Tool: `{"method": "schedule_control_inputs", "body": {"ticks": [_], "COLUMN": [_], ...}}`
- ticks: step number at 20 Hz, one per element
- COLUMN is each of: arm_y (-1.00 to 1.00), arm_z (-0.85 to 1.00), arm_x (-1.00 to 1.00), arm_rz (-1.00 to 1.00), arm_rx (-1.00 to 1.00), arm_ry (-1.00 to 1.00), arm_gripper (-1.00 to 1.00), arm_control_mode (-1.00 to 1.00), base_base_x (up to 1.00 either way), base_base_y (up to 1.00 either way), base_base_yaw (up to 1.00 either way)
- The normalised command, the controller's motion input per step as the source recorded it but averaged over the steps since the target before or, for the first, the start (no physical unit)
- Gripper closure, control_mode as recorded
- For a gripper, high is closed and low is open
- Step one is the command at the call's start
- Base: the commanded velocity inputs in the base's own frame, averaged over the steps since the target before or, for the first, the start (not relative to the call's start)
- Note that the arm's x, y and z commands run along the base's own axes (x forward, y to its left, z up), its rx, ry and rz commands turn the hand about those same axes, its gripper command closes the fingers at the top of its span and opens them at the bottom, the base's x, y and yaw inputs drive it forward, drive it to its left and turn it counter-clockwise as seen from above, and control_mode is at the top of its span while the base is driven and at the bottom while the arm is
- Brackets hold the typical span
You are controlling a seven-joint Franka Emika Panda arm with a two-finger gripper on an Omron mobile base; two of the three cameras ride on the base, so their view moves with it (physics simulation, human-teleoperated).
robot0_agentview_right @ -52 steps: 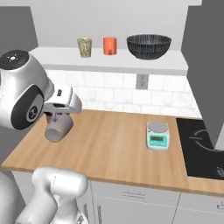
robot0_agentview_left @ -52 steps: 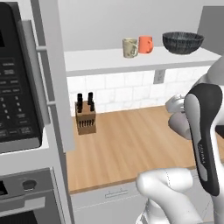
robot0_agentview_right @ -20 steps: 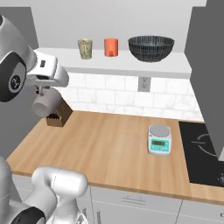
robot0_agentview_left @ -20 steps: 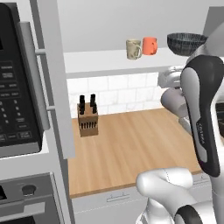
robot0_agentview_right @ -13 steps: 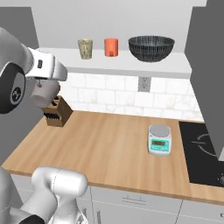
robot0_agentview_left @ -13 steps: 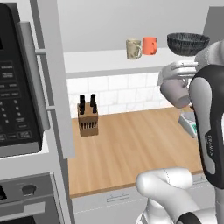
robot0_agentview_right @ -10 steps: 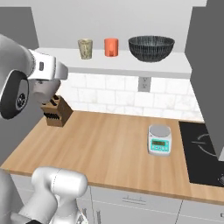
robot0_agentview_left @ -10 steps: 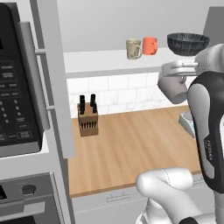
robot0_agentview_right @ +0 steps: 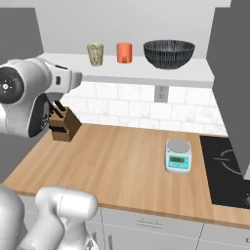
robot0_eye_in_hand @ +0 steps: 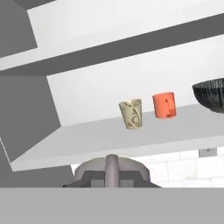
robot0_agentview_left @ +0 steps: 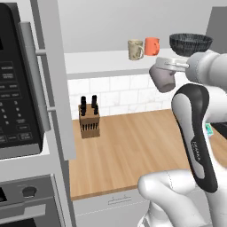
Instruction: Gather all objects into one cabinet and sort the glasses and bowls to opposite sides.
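Evidently the gripper [robot0_agentview_left: 165,66] is clamped on what looks like the grey mug [robot0_agentview_left: 162,79], just below the cabinet [robot0_agentview_left: 106,62] board, so it should rise clear, then set down beside the beige mug [robot0_agentview_left: 152,46], away from the bowl [robot0_agentview_left: 190,43].

Ahead of me the cabinet board [robot0_agentview_right: 146,71] carries the beige mug [robot0_agentview_right: 95,53], orange mug [robot0_agentview_right: 124,52] and black bowl [robot0_agentview_right: 169,53]. Below, the tabletop [robot0_agentview_right: 122,161] holds a knife block [robot0_agentview_right: 64,124] at nine o'clock and a scale [robot0_agentview_right: 177,156] at three.
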Motion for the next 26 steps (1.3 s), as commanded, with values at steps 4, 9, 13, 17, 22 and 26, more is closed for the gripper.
{"method": "schedule_control_inputs", "body": {"ticks": [4,9,13,17,22,26], "arm_y": [0.26,0.25,0.19,0.14,0.2,0.44], "arm_z": [0.3,0.44,0.13,0.0,-0.01,-0.01], "arm_x": [0.09,0.13,0.32,0.56,0.68,0.54], "arm_rz": [0.01,0.02,0.0,0.0,0.0,0.0], "arm_rx": [0.05,0.02,0.01,0.0,0.0,0.0], "arm_ry": [-0.06,0.0,-0.01,0.0,0.0,0.0], "arm_gripper": [1.0,1.0,1.0,1.0,1.0,1.0], "arm_control_mode": [-1.0,-1.0,-1.0,-1.0,-1.0,-1.0], "base_base_x": [0.0,0.0,0.0,0.0,0.0,0.0], "base_base_y": [0.0,0.0,0.0,0.0,0.0,0.0], "base_base_yaw": [0.0,0.0,0.0,0.0,0.0,0.0]}}
